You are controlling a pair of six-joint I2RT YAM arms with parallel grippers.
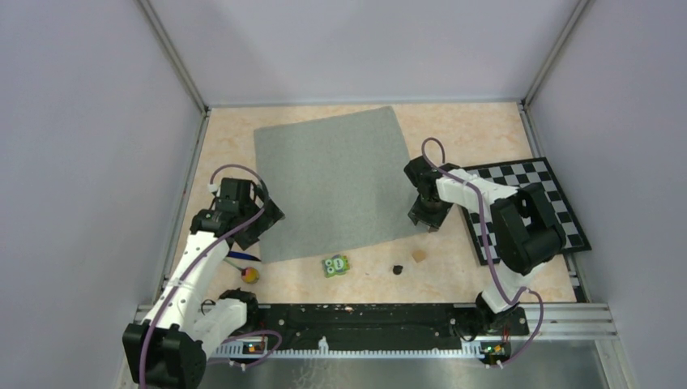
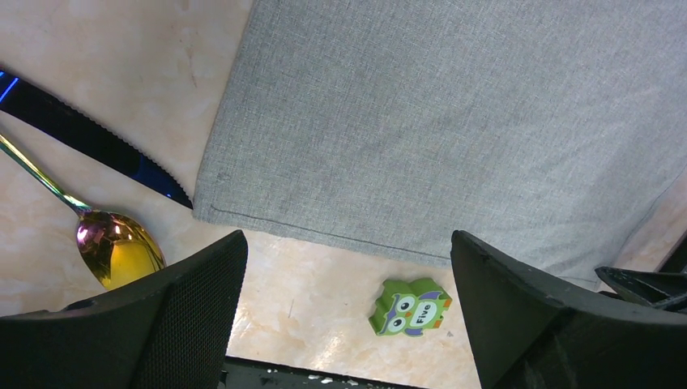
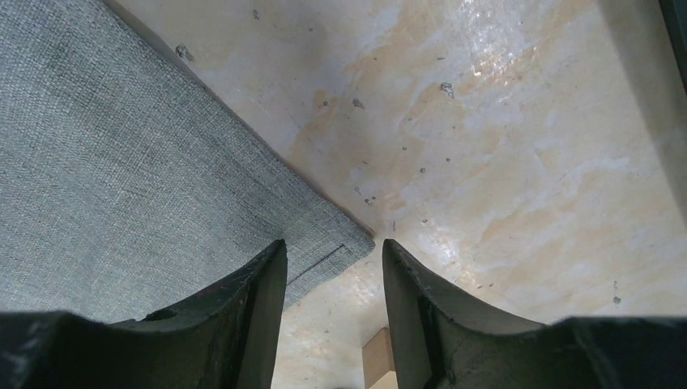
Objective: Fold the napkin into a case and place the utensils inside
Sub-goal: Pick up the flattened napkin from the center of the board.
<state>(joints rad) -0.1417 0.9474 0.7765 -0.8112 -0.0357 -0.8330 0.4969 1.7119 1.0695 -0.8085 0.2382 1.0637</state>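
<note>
The grey napkin (image 1: 336, 182) lies flat and unfolded on the table. My left gripper (image 1: 258, 217) hovers over its near-left corner (image 2: 454, 121), jaws wide open (image 2: 348, 243) and empty. My right gripper (image 1: 427, 220) is at the near-right corner (image 3: 121, 162). Its jaws (image 3: 334, 247) stand partly open, with the corner tip lying on the table just past them, not pinched. The utensils rest left of the napkin: a dark blue knife (image 2: 89, 138), its tip just at the cloth's corner, and a spoon with a golden bowl (image 2: 117, 255). Both also show in the top view, knife (image 1: 240, 257) and spoon (image 1: 252, 274).
A green owl block (image 1: 335, 265) (image 2: 411, 306) sits just in front of the napkin's near edge. Right of it are a small black piece (image 1: 397, 268) and a tan cube (image 1: 419, 256) (image 3: 379, 356). The checkerboard mat (image 1: 535, 207) lies at the right under the right arm. Walls enclose the table.
</note>
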